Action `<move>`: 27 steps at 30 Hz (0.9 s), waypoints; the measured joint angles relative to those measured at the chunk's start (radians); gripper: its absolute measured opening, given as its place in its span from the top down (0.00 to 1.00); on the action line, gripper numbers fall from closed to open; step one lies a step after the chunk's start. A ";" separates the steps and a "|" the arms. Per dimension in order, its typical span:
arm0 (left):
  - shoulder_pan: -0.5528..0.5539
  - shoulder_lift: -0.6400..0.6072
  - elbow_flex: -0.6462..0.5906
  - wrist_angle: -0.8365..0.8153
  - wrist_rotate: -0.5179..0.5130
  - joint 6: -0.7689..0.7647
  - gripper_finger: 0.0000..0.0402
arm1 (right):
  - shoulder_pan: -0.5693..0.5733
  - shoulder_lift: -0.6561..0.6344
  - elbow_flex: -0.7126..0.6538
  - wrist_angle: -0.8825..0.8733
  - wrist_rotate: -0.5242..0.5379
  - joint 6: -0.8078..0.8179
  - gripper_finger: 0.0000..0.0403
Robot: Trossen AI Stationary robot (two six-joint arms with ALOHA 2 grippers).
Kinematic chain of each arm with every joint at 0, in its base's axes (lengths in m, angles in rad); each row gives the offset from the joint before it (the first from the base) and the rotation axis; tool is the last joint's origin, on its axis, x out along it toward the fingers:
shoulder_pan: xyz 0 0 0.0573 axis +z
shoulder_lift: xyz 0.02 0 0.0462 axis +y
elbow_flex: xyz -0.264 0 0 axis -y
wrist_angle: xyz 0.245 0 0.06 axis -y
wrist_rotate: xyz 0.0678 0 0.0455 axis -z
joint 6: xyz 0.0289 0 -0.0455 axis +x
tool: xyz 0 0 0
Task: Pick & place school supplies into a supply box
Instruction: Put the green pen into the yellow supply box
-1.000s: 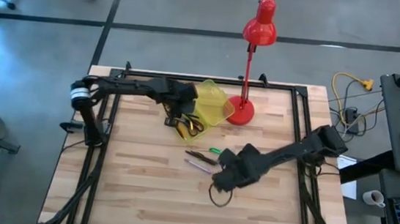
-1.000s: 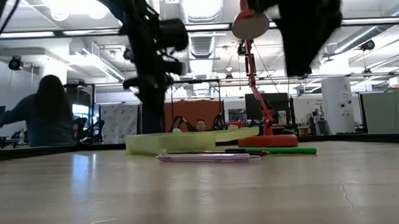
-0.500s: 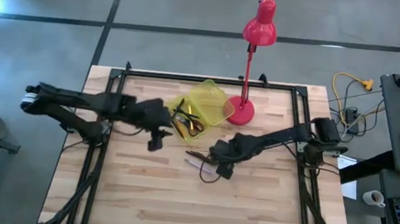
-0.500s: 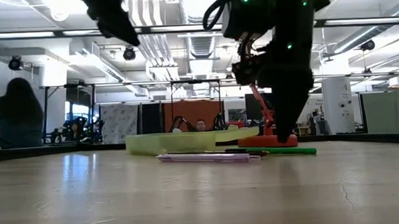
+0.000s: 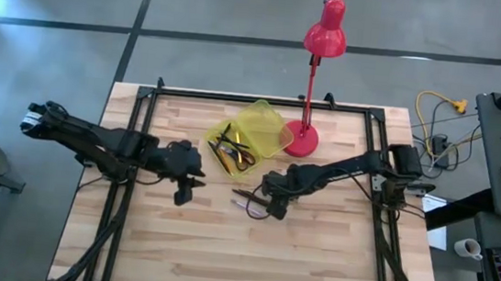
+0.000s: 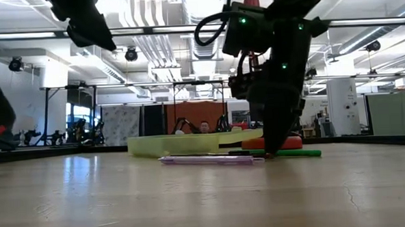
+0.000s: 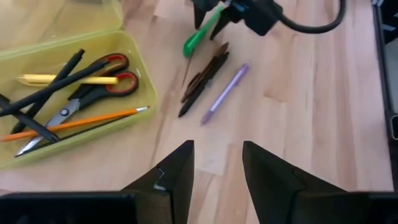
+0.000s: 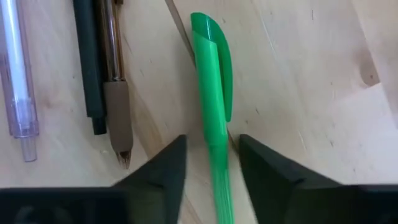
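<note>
Right hand (image 8: 208, 165) now astride green pen (image 8: 211, 93)

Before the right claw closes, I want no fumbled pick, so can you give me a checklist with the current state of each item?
1. Right claw open: ok.
2. Green pen between its fingers: ok, the pen runs through the gap.
3. Neighbouring dark pens outside the fingers: ok, they lie off to one side.
4. Claw low enough to grip: ok, in the low view it reaches down to the table at the pen.
5. Supply box open to receive: ok, scissors and pencils lie inside.
6. Left claw clear of the pick: ok, open and apart from the pens.
</note>
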 joint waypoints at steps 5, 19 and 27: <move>-0.005 0.000 0.017 0.005 0.001 0.000 0.70 | -0.014 0.007 0.020 -0.009 -0.019 -0.038 0.91; -0.015 0.001 0.029 -0.007 0.001 0.003 0.70 | -0.102 -0.100 0.365 -0.125 -0.096 -0.069 0.96; -0.060 0.001 0.022 -0.010 0.001 -0.035 0.70 | -0.244 0.009 0.618 -0.090 -0.069 0.010 0.96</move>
